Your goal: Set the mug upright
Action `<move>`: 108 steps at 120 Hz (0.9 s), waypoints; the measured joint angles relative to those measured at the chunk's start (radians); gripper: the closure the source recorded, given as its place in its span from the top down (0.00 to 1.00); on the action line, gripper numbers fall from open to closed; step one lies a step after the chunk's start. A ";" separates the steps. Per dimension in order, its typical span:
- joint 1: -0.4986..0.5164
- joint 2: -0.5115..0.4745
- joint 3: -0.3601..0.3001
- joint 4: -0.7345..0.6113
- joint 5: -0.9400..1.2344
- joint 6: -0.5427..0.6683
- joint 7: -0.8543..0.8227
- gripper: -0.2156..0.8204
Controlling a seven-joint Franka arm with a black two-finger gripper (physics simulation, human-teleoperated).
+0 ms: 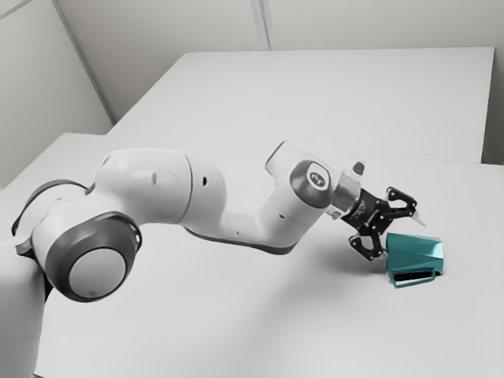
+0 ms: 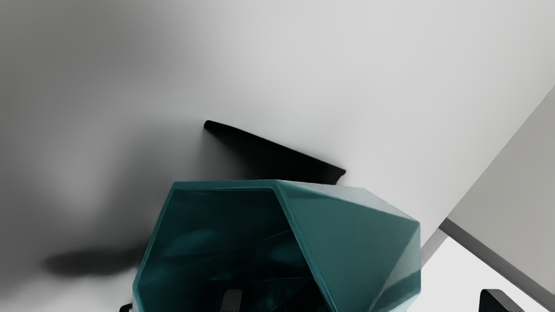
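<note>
Tipped on its side with its mouth turned toward the gripper (image 1: pixel 399 234), the teal faceted mug (image 1: pixel 415 253) lies on the white table (image 1: pixel 197 331), just beside the fingertips and toward the exterior view's right. The gripper's 2 fingers (image 2: pixel 232 301) stand wide apart, and nothing is clamped between them. In the wrist view, 1 fingertip overlaps the mug's dark mouth, while the other is out past the mug's outer side, so a stretch of the mug's wall falls between the 2. Whether the first tip is inside the hollow or only in front of it, and whether either finger touches the mug, I cannot tell.

The mug's body is built of flat, angular planes, with a hard-edged polygonal rim (image 2: pixel 225 185) in place of a round lip. Its outside is smooth and slightly glossy, catching pale highlights on some facets; the inside is a much deeper teal, nearly black, with faint reflections. A thin, angular loop of a handle (image 1: pixel 415 283) runs along the side facing the exterior camera, low by the tabletop. In the wrist view a sharp-edged black wedge (image 2: pixel 282 162) shows beside the mug; whether it is shadow or something solid is unclear.

The table is matte and plain, with soft grey shadows around the gripper. Behind it is a 2nd pale, flat surface (image 1: pixel 331 94), backed by light grey walls (image 1: pixel 378 24).
</note>
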 joint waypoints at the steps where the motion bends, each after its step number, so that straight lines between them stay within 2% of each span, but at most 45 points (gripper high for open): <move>1: 0.000 0.000 0.000 0.000 0.000 0.000 0.000 0.76; 21: -0.001 0.000 0.003 0.008 0.003 0.005 -0.002 0.36; 39: -0.002 0.000 0.003 0.033 0.005 0.007 -0.004 0.17; 57: -0.006 0.001 0.003 0.056 0.006 0.011 -0.005 0.09; 84: -0.015 0.002 0.003 0.058 0.025 0.048 -0.011 0.05; 96: -0.016 -0.055 0.010 0.042 0.100 0.055 -0.018 0.04; 108: -0.015 -0.141 0.035 -0.029 0.214 0.055 -0.026 0.04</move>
